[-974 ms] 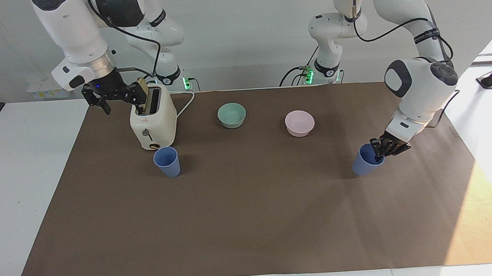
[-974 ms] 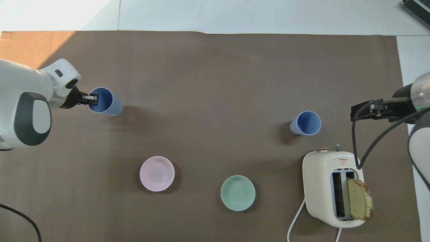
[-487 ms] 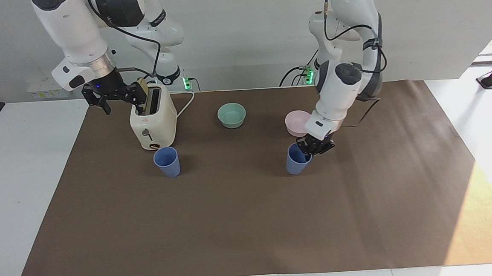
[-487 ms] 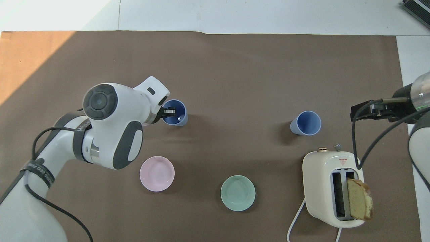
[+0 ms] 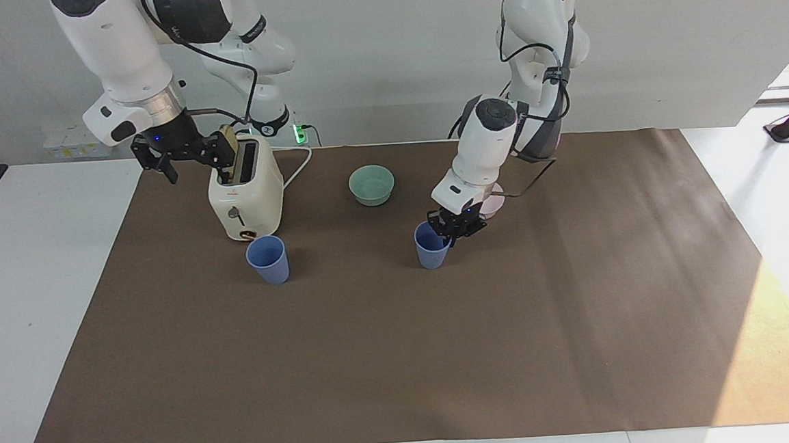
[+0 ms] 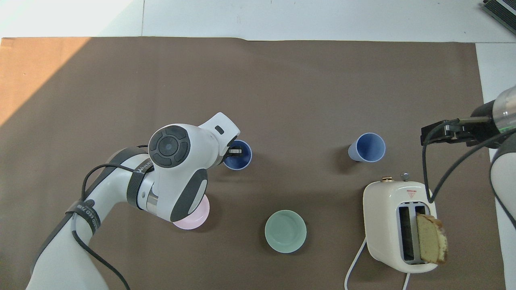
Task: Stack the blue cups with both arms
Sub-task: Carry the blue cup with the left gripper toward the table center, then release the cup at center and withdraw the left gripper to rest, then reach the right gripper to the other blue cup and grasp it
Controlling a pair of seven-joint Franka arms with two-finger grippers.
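Left hand (image 5: 451, 235): gripping the rim of one blue cup (image 5: 430, 246), which is standing on the worktop (image 5: 403, 358).
Right hand (image 5: 158, 164): waiting released beside the toaster (image 5: 246, 196).
Other blue cup (image 5: 268, 259): standing alone.

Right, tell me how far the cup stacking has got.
Done: nothing stacked yet. In hand: the left hand is at the rim of one cup, mid-table. Left: letting go of it, then stacking it with the other cup by the toaster, where the open right hand waits.

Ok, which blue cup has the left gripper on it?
The blue cup near the pink bowl: the left gripper is at its rim. The other cup stands alone in front of the toaster.
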